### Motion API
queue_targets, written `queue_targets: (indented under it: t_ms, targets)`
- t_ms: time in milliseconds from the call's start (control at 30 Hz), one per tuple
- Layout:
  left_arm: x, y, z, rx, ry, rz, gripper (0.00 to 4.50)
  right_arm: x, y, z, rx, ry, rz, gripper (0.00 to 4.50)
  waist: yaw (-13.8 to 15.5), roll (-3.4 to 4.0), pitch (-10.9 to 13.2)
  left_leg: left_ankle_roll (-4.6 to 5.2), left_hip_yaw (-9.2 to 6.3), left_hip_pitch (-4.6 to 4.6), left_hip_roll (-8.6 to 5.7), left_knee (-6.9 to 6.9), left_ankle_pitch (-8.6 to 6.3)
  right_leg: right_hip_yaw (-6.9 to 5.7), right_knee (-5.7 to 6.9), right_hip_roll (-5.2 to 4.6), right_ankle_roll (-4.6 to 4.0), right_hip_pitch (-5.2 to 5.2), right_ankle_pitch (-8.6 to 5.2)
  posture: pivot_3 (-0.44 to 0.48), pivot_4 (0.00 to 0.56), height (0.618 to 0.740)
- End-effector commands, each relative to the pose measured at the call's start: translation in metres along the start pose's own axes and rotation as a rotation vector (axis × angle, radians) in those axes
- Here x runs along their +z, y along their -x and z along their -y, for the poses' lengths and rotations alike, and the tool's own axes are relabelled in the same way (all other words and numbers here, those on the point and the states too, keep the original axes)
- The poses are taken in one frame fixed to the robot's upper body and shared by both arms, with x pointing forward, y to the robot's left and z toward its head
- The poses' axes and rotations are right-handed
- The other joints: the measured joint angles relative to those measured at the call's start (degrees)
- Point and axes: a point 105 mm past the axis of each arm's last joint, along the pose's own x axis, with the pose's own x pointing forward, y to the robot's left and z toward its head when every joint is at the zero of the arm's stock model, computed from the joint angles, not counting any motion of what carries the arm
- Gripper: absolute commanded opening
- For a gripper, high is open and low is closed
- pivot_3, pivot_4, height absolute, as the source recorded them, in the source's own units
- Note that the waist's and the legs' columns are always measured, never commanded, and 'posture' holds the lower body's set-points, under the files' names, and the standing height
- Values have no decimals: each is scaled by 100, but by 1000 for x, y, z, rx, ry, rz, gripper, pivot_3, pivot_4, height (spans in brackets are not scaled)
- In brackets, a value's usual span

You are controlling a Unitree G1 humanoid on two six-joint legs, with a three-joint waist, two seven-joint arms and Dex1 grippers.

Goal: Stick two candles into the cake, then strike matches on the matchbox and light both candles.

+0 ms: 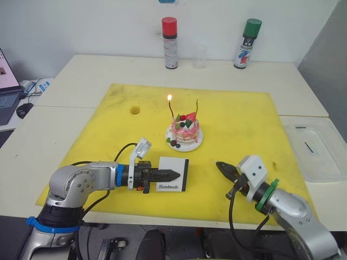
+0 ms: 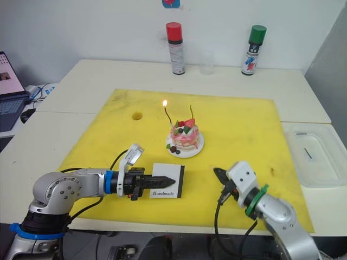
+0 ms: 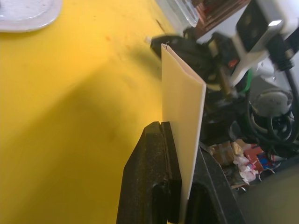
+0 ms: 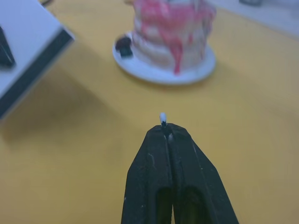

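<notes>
Surface: yellow mat (image 1: pixel 233 116) across pale tables.
Left gripper (image 1: pixel 172 174): lower left, clamped on upright matchbox (image 1: pixel 174 174).
Cake (image 1: pixel 185 130): centre, two candles (image 1: pixel 172 110) in; left one lit.
Right gripper (image 4: pixel 167 133): lower right, pinching match (image 4: pixel 162 117) tip.
Background: two spray cans (image 1: pixel 169 42).

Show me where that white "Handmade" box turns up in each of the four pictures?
Left eye view: the matchbox stands on the yellow mat, held by the left end effector.
Right eye view: matchbox, below and left of the cake.
Left wrist view: seen edge-on, clamped between the fingers.
Right wrist view: upper left corner.
Shared landmark: the cake's white plate.
</notes>
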Motion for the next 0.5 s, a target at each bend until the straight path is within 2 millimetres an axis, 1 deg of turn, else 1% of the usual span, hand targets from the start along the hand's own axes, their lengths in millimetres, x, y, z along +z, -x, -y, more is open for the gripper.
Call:
queue_targets:
  t_ms: [33,100,167,367,500]
  targets:
    - [11,-4,10,-87,24,21,0,33,0,-8,118,126,71,15,4,0,0,0,-1,0,-1,0,0,-1,0,0,0,1,0,0,150,724]
    - [13,-6,10,-98,33,17,0,39,-3,-11,167,179,77,15,5,-1,-1,0,-4,0,-2,0,0,-3,-1,0,-1,2,0,0,150,724]
    - [14,-8,9,-102,35,16,0,41,-5,-12,204,212,71,15,6,-1,0,0,-3,-2,-2,-3,0,-3,-2,0,-5,0,-2,0,150,724]
    - [15,-10,8,-103,36,17,0,38,-6,-20,279,275,49,15,42,-1,0,0,-4,-5,-3,-2,0,-3,-5,-2,-15,0,0,0,150,724]
    - [14,-10,9,-100,26,14,0,35,-8,-20,252,278,36,15,49,-1,0,0,-5,-3,-3,-2,0,-4,-3,-1,-11,0,-2,0,150,724]
